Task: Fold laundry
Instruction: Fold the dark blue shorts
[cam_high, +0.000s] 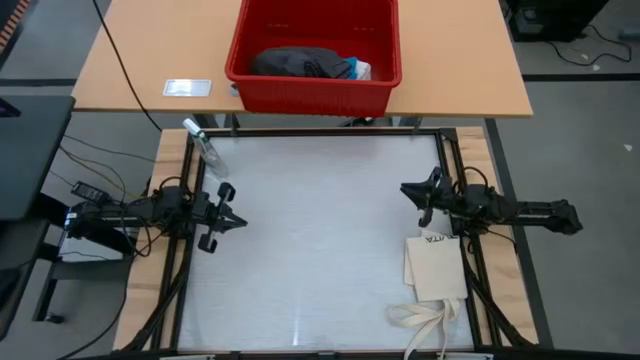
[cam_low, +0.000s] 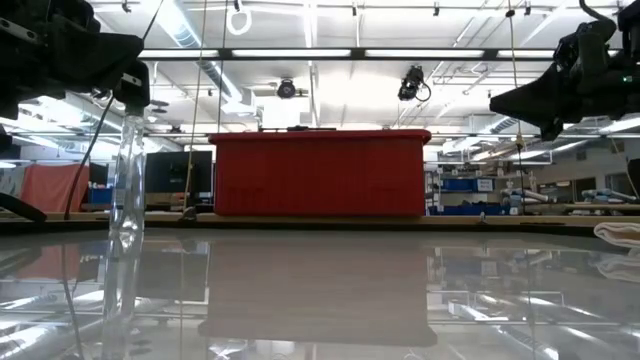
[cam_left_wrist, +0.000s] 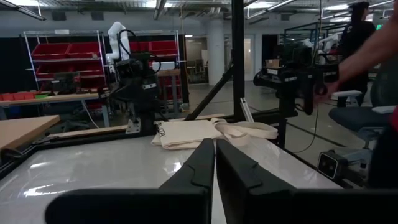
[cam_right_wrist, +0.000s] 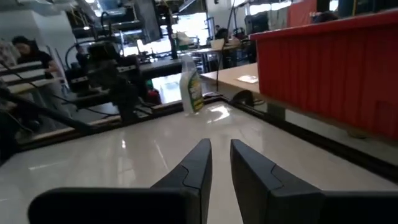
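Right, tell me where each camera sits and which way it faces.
High: overhead, looking straight down; both arms, red plastic bin beyond the table.
Low: table height, facing that bin; arms overhead.
Left wrist: looks past the shut left gripper to the flat cream tote bag.
Right wrist: looks past the right gripper to the clear plastic bottle.
Shared: high view also shows bag and bottle.

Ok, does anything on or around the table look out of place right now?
Only slightly: the laundry is bundled in the red bin on the wooden table, not on the work surface. A spray bottle stands upright at the far left corner.
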